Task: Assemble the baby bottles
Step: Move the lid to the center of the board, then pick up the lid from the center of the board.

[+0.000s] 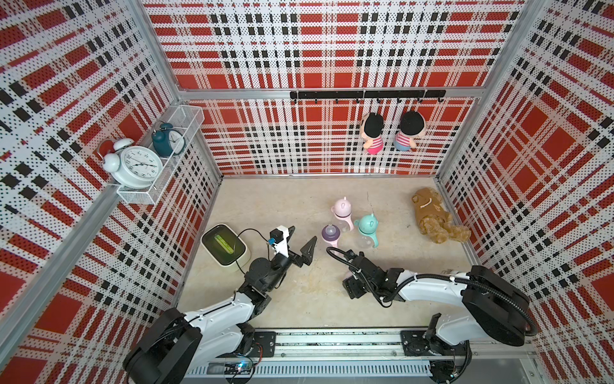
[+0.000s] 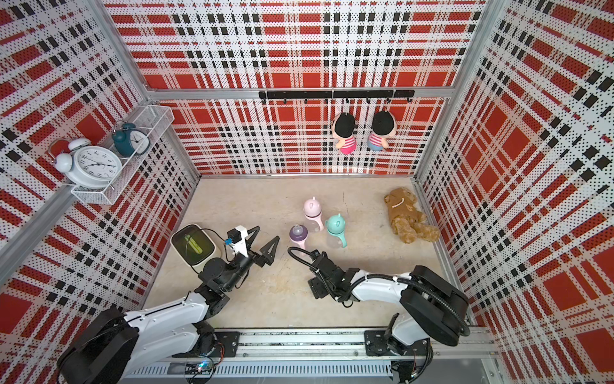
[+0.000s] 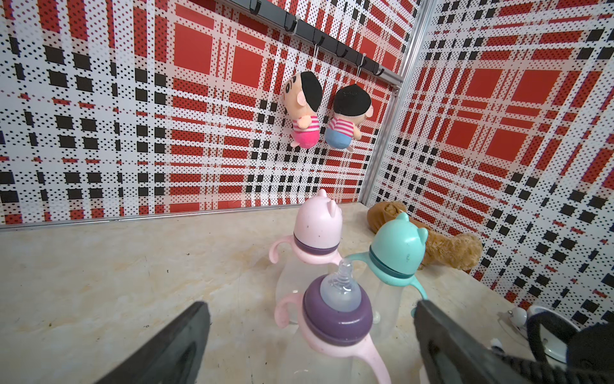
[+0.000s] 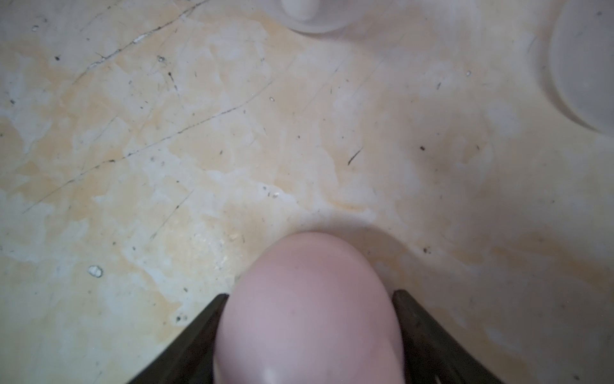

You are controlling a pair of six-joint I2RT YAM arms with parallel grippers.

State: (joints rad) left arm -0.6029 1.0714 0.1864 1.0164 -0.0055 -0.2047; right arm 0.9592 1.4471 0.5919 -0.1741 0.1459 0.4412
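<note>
Right wrist view — pink cap (image 4: 309,332) between opening fingers of right end effector (image 4: 310,294) — left end effector (image 1: 303,234) wide open

Beige tabletop (image 1: 299,206) bears three baby bottles (image 1: 365,229), brown plush (image 1: 435,216), white device (image 1: 225,245).
</note>
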